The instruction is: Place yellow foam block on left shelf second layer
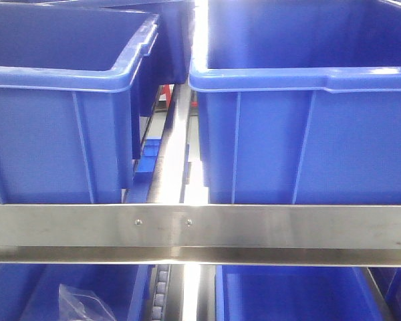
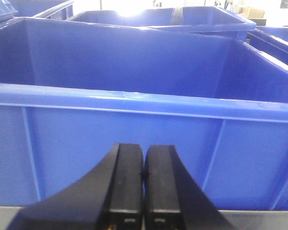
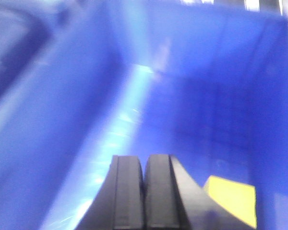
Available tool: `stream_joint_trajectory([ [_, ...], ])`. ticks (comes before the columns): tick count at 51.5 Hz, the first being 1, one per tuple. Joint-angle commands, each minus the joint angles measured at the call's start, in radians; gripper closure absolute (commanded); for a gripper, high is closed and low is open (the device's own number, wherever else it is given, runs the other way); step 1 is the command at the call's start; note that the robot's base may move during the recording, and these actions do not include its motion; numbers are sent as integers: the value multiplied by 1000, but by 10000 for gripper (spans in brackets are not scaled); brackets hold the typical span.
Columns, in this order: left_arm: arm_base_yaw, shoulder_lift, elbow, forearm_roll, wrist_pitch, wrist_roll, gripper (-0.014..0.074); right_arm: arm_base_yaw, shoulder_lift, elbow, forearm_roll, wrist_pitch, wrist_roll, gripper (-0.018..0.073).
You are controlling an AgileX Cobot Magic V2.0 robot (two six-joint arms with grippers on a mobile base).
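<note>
seen from the front: a brushed steel shelf rail (image 1: 267, 224) with two small screws, running level across the near edge. on the tier above it, a left bin (image 1: 60, 127) and a right bin (image 1: 307, 120), both glossy blue plastic with rolled rims and ribbed walls, set side by side with a narrow gap between. down that gap, a shiny metal divider bar (image 1: 172, 144) leading away. below the rail, more blue bins and a crumpled clear plastic bag (image 1: 83, 301) at lower left.

from the left wrist: left gripper (image 2: 144, 179), black and matte, fingers pressed together with nothing between them, held near the front wall of a blue bin (image 2: 134, 139) standing on a grey ledge. farther back, further blue bins in rows under bright light.

from the right wrist, blurred: right gripper (image 3: 144, 184) inside a blue bin, over its smooth floor (image 3: 182, 129), fingers likewise pressed together and holding nothing. just right of the fingers, on the bin floor at lower right, the yellow foam block (image 3: 233, 203), matte and flat-faced, partly hidden behind the right finger. squarish, so no clear long axis; one corner toward the gripper, edges slightly skewed to the bin walls.
</note>
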Motion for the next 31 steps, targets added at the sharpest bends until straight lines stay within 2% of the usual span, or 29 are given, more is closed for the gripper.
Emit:
stream_joint_trajectory([
  [1, -7, 4, 24, -4, -80, -2, 461, 0, -126, 62, 3, -169, -5, 526],
  [14, -7, 4, 24, -4, -80, -2, 461, 0, -379, 322, 3, -451, -5, 526],
  [31, -7, 4, 24, -4, -80, -2, 461, 0, -432, 402, 2, -430, -5, 526],
])
